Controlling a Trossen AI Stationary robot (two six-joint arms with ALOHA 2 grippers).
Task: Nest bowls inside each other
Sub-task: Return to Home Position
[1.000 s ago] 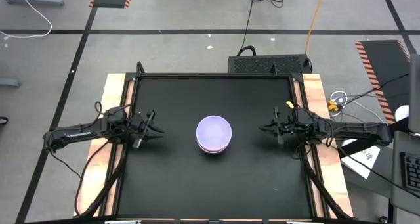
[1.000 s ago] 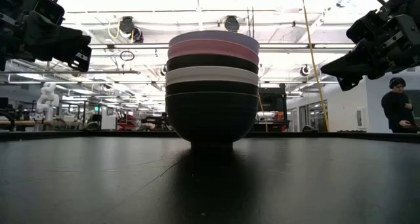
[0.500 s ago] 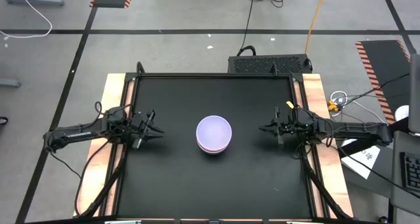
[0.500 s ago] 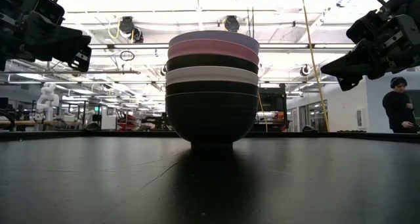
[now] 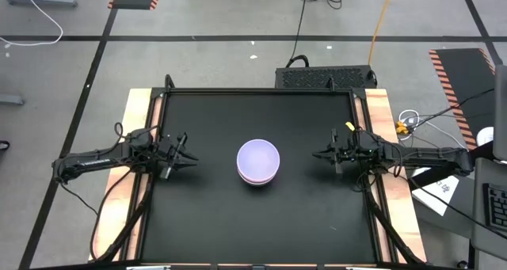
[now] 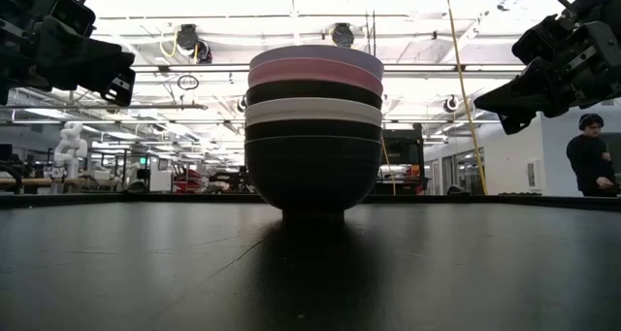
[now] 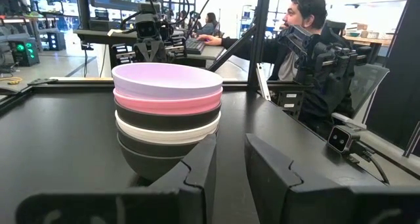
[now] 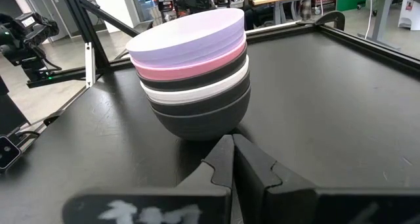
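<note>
Sitting nested as one stack of six small round plastic bowls (image 5: 258, 161), the task's pieces stand at the middle of the flat black table top (image 5: 238, 222), with a gripper well apart from them on each side.

From the base of the stack upward come two black bowls (image 6: 312, 171), a white bowl (image 6: 312, 110), a third black bowl (image 6: 312, 91), a pink bowl (image 6: 315, 75) and a lavender purple bowl (image 6: 315, 54) on top. The left gripper (image 5: 188, 154) hovers to the left of the stack, pointed at it, its fingers (image 7: 197, 171) parted by a narrow gap. The right gripper (image 5: 318, 154) hovers to the right of the stack, also facing it, its fingers (image 8: 220, 161) pressed together. Beyond the stack, a seated person in dark clothing (image 7: 279, 60) shows in the left wrist view.
</note>
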